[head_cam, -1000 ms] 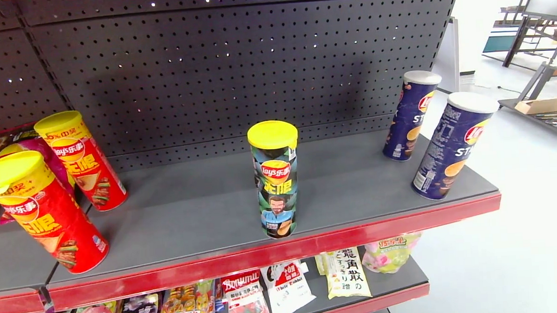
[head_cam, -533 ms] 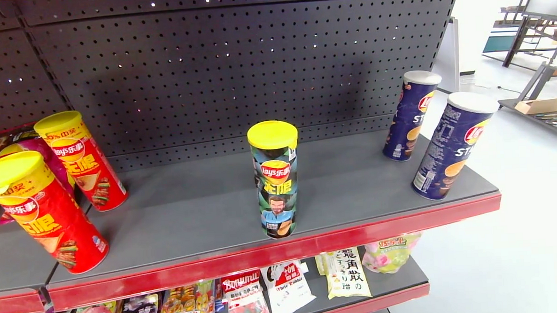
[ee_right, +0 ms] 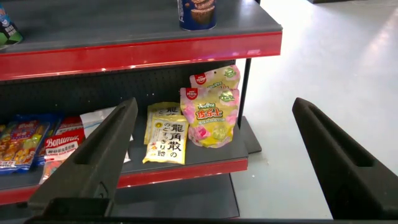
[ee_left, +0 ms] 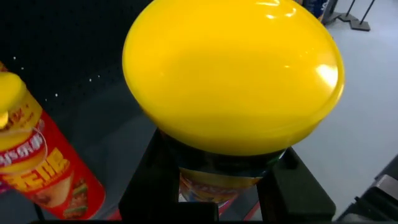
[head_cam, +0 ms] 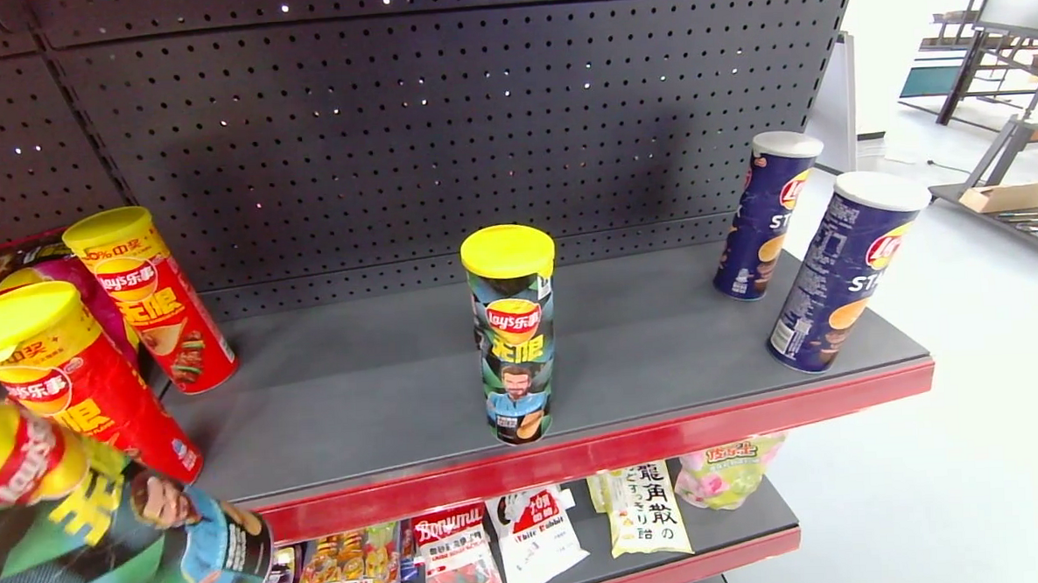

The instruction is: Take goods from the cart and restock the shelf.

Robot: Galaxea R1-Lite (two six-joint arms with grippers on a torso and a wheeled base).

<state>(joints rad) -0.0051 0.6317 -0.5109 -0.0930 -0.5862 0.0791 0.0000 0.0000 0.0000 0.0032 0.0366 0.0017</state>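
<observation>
The left end effector (ee_left: 217, 185) is clamped on a green chip can (head_cam: 118, 537): its black fingers (ee_left: 146, 183) press on both sides of the tube, just under the yellow lid (ee_left: 233, 74). In the head view this held can lies tilted at the lower left corner, in front of the red front edge of the shelf (head_cam: 579, 455) and not on the board. It partly covers the nearer red chip can (head_cam: 76, 390).

On the grey board, a second green chip can (head_cam: 512, 336) stands upright in the middle, close to the front edge. Two red chip cans with yellow lids stand at the left, the farther one (head_cam: 147, 299) near the pegboard (head_cam: 442, 128). Two blue chip cans stand at the right, one at the back (head_cam: 765, 215) and one near the front corner (head_cam: 842, 273).

The right end effector (ee_right: 211, 155) has its fingers wide apart and holds nothing. It is low, in front of the lower shelf (ee_right: 186, 171), where a pink and green snack bag (ee_right: 211, 109) and a yellow sachet (ee_right: 166, 134) lean side by side.
</observation>
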